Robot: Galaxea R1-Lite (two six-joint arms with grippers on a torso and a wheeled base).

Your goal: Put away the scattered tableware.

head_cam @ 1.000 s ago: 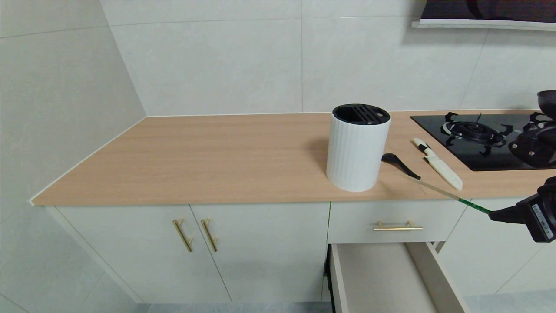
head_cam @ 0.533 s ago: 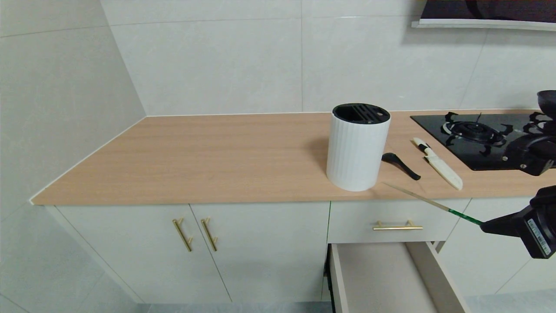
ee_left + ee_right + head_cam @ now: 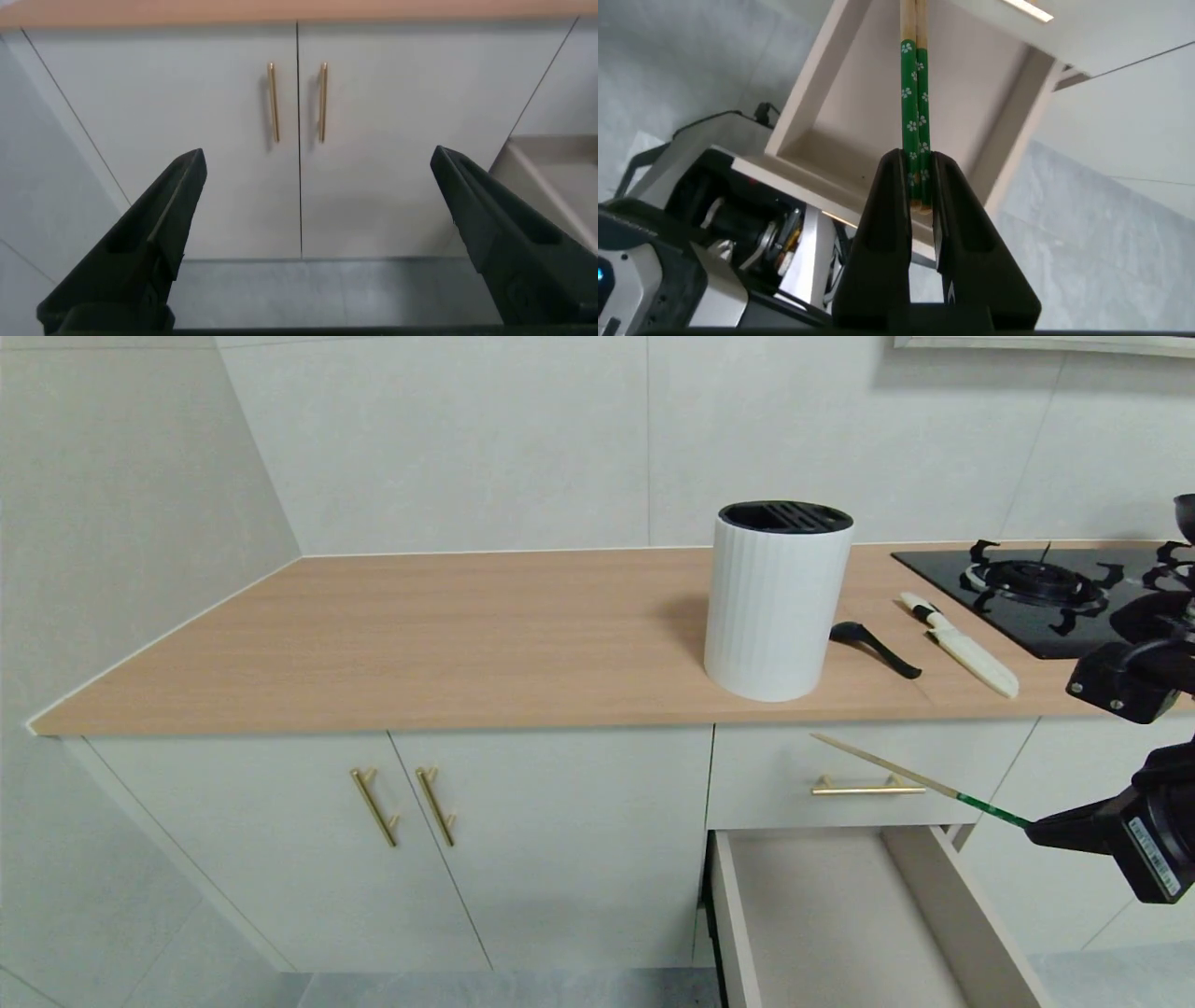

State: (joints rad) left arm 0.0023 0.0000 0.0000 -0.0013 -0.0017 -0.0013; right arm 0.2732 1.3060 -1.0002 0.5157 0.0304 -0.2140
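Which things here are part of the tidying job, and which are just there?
Job: chopsticks in the right gripper; spoon; knife; open drawer; probably the holder.
Just there: stove; cabinet doors; counter.

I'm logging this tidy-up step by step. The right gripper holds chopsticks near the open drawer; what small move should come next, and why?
Probably lower the right gripper toward the open drawer. It is shut on the chopsticks, which hang above the drawer's bare floor, so a short descent should let them be laid inside.
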